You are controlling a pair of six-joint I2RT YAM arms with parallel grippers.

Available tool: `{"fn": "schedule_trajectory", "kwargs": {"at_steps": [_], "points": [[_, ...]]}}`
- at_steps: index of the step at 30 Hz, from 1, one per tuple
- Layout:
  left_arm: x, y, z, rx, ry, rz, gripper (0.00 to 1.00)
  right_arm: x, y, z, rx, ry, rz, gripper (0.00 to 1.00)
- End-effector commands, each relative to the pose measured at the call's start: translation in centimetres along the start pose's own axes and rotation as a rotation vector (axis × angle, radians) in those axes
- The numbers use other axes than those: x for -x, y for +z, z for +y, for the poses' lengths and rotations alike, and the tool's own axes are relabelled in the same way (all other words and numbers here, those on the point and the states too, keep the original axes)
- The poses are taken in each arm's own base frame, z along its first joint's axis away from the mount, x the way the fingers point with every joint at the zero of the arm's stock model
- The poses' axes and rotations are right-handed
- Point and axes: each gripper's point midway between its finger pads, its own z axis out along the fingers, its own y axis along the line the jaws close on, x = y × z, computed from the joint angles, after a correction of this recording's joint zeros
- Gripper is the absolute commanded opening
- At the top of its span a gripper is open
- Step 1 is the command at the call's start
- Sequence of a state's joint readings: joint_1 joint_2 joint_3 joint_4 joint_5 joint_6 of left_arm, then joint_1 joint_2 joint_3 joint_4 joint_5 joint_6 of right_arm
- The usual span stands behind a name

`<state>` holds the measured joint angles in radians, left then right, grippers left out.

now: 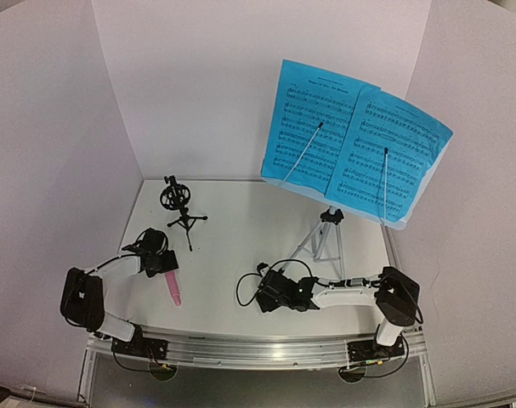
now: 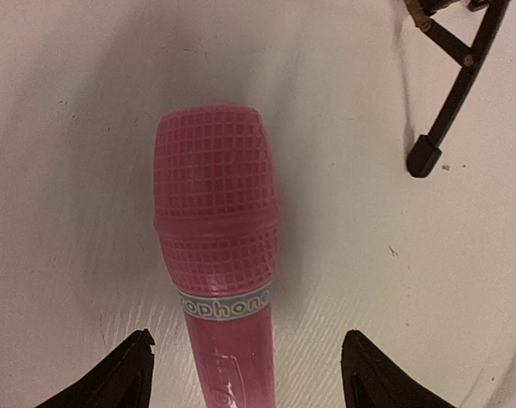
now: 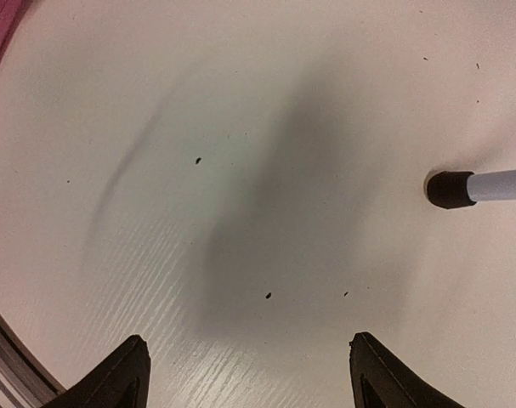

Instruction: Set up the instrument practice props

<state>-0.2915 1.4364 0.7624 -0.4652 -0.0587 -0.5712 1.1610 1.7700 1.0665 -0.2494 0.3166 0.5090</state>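
The left gripper (image 2: 247, 344) is spread astride the microphone (image 2: 217, 238); the right gripper (image 3: 249, 344) is spread, empty. Probably light, slick plastic: pinch the handle.

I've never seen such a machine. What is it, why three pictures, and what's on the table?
A left arm and a right arm are bolted at the near edge of the table. One picture looks down from above; the others come from a camera on each wrist. On the table stand a music stand with two blue music sheets and a small black tripod holder. A pink microphone lies between the open left fingers, not gripped. The right fingers are open over bare table; nothing is held.
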Motion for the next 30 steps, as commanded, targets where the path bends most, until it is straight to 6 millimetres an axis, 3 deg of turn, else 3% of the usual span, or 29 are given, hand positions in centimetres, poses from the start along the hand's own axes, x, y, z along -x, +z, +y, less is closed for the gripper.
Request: {"fn": "schedule_trajectory", "kwargs": {"at_steps": [1, 6, 12, 16, 18, 21, 24, 28, 30], "points": [[0.2, 1.6, 1.0, 0.061, 0.000, -0.011, 0.73, 2.3, -2.4, -0.6, -0.010, 0.073, -0.102, 0.79], [-0.3, 3.5, 1.1, 0.069, 0.006, 0.021, 0.65, 1.8, -2.7, -1.3, -0.025, 0.090, -0.107, 0.79], [-0.2, 3.8, 1.3, 0.084, -0.004, 0.021, 0.36, 1.9, -3.1, -1.6, -0.031, 0.105, -0.119, 0.79], [0.2, 3.0, 2.2, 0.111, -0.045, 0.000, 0.05, 2.2, -3.2, -1.6, -0.036, 0.101, -0.129, 0.79], [0.9, 2.2, 2.9, 0.114, -0.110, -0.005, 0.00, 2.3, -3.1, -1.4, -0.030, 0.094, -0.125, 0.79], [3.1, 0.0, 3.2, 0.078, -0.203, -0.031, 0.00, 2.5, -3.0, -1.0, -0.018, 0.089, -0.121, 0.79], [6.6, -4.1, 2.7, 0.046, -0.226, -0.101, 0.00, 2.8, -2.9, -0.7, -0.011, 0.079, -0.121, 0.79], [12.1, -11.2, 3.2, 0.075, -0.188, -0.326, 0.00, 3.2, -2.6, -0.1, 0.003, 0.056, -0.117, 0.80], [15.5, -15.4, 2.4, 0.046, -0.123, -0.503, 0.00, 3.3, -2.5, 0.2, 0.012, 0.047, -0.113, 0.80]]}}
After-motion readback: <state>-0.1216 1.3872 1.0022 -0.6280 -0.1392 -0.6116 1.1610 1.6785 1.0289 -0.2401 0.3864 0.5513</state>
